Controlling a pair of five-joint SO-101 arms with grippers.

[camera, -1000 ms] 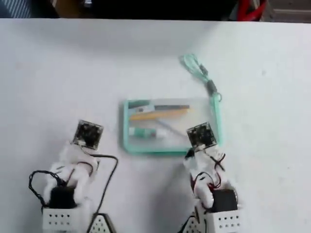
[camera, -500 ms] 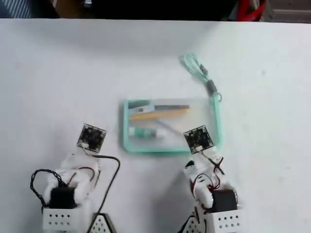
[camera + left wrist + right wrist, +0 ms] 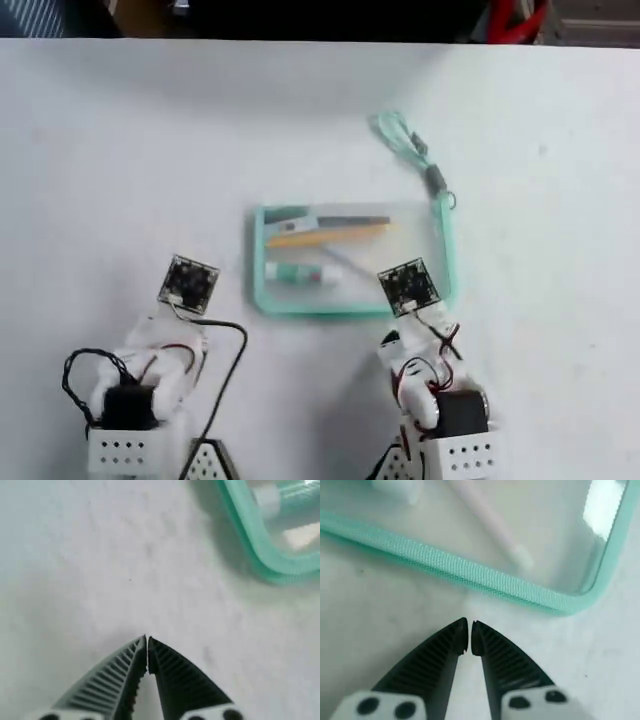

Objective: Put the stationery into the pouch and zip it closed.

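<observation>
A clear pouch [image 3: 350, 258] with a teal zip border lies flat at the table's middle, its teal cord [image 3: 405, 140] trailing to the far right. Inside it I see a yellow pencil [image 3: 325, 236], a dark pen and a teal-and-white piece. My left gripper [image 3: 147, 645] is shut and holds nothing, low over bare table left of the pouch's near left corner [image 3: 280, 570]. My right gripper [image 3: 469, 631] is shut and holds nothing, just short of the pouch's near edge [image 3: 470, 572], where a pale pink pen [image 3: 490, 522] shows through the plastic.
The white table [image 3: 120, 150] stretches bare to the left, right and back. Both arm bases stand at the near edge, the left one [image 3: 125, 400] with a looping black cable [image 3: 225, 365]. Dark clutter lies beyond the far table edge.
Over the second, both arms have drawn back toward the near edge; the right wrist camera no longer sits as far over the pouch. The pouch and its contents have not moved.
</observation>
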